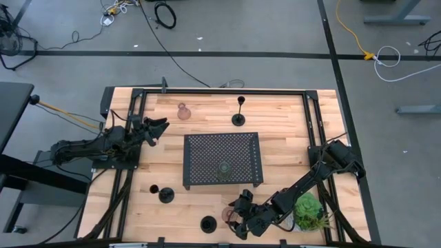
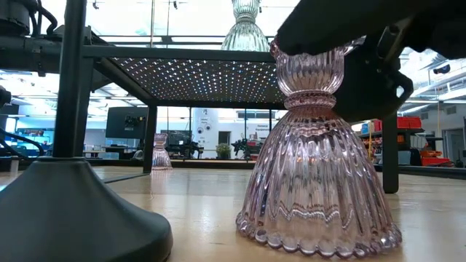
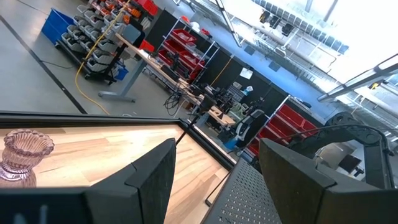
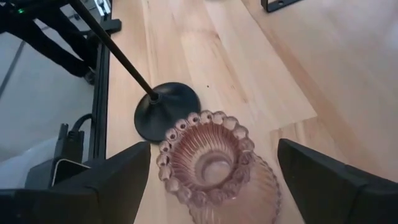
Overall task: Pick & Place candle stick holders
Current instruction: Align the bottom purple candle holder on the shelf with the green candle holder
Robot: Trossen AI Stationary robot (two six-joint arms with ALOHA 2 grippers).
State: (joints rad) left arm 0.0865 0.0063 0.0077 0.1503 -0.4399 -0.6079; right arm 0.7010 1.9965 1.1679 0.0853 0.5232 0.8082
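A pink glass holder stands upright on its wide foot near the table's front edge; it also shows in the low view. My right gripper is open, with one finger on each side of the holder's cup, and a thin gap shows on both sides. My left gripper is open and empty at the table's left, above the wood. A greenish glass holder stands on the black perforated tray. A second pink holder and a black holder stand at the far side.
Two black holders stand near the front, one left of the tray's near corner and one just left of the pink holder; its stem slants past my right gripper. A potted plant stands under my right arm.
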